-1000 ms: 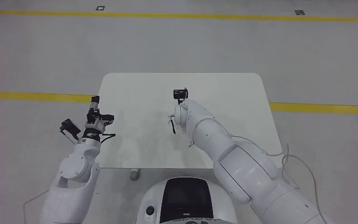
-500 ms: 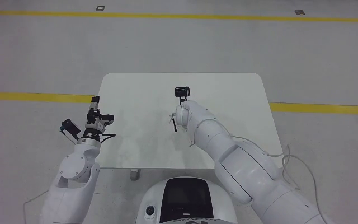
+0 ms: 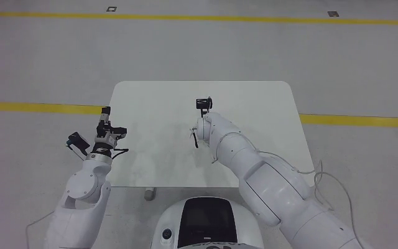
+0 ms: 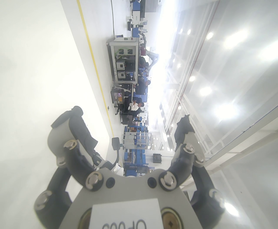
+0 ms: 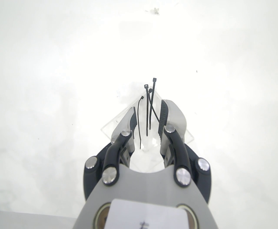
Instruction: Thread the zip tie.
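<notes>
Over the white table [image 3: 249,106], seen from above, the right arm [image 3: 227,146] stretches from the near edge to the middle of the top, with its wrist turned down toward the surface. The left arm [image 3: 87,180] sits off the table's left edge. The left gripper [image 3: 104,119] is held up across that edge, with one finger over the tabletop.

From the left wrist, the left gripper [image 4: 130,115] points out into the room. Its two fingers are spread wide apart with nothing between them.

From the right wrist, the right gripper [image 5: 148,106] hangs over a clear flat tray [image 5: 108,130] that lies on the table [image 5: 65,86]. The zip ties [image 5: 147,112], about four thin black ones, lie close together on that tray, heads pointing away from the wrist. Two of them cross. The fingers are parted, one on each side of the bundle, and grip nothing. One slanted tie runs close to a finger [image 5: 162,112]; whether it touches cannot be told. Farther across the table lies a small pale scrap [image 5: 155,10], well apart from the tray.
</notes>
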